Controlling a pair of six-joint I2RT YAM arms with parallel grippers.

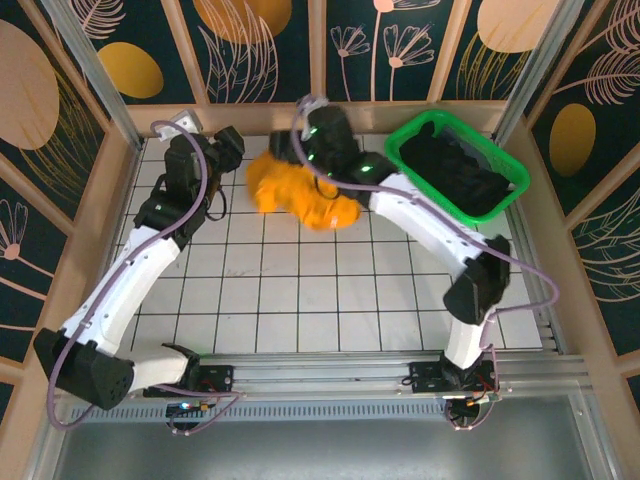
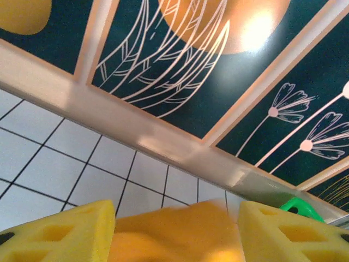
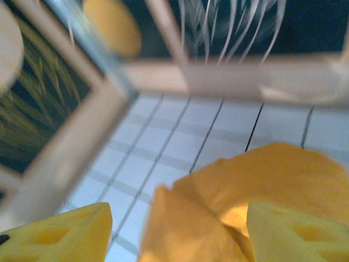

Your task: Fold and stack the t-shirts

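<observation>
An orange-yellow t-shirt (image 1: 300,200) is in the air, bunched up, above the back middle of the gridded table. My left gripper (image 1: 240,158) is at its left edge. In the left wrist view the yellow foam fingers (image 2: 60,232) stand apart, with orange cloth (image 2: 180,218) loose between them. My right gripper (image 1: 287,150) hovers over the shirt's back edge. Its fingers (image 3: 297,234) are also spread, with folds of the shirt (image 3: 272,169) below and between them. Black t-shirts (image 1: 465,170) are piled in the basket.
A green mesh basket (image 1: 420,125) stands at the back right corner; its rim (image 2: 297,207) peeks into the left wrist view. A wooden rail (image 1: 260,118) and patterned panels close off the back and sides. White grid table (image 1: 300,290) stretches toward the arm bases.
</observation>
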